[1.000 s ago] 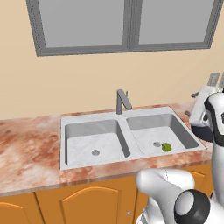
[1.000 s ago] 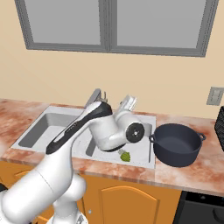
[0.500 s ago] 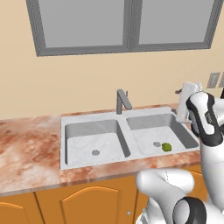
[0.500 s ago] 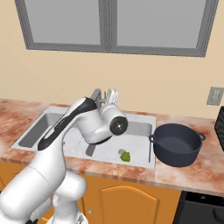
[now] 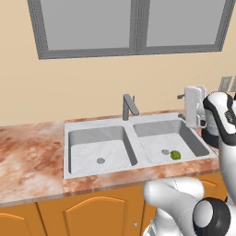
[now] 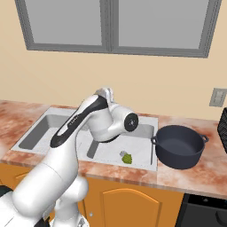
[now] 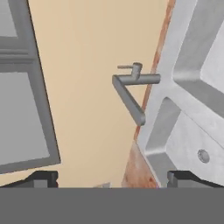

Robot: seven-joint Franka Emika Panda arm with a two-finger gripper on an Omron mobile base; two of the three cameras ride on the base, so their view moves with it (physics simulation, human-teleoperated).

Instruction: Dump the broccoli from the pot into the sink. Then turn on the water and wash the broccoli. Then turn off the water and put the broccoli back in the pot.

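Pale grey marbled double-basin sink [image 5: 133, 140] set into the reddish marbled counter [image 5: 27, 152]; grey angular faucet [image 5: 129, 106] behind the sink's middle divider; small lumpy yellow-green broccoli floret [image 5: 175, 155] in the sink's right basin, beside its drain; dark round pot [image 6: 179, 146] on the counter, just right of the sink; window [image 5: 133, 25] on the wall behind the sink.

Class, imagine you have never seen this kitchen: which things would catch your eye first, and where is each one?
The bright green broccoli lies alone in the right basin of the pale sink, near the drain. A dark empty pot stands on the counter right of the sink. The white arm's gripper hangs raised over the sink's right end, its fingers spread wide and facing the grey faucet, from which no water runs.
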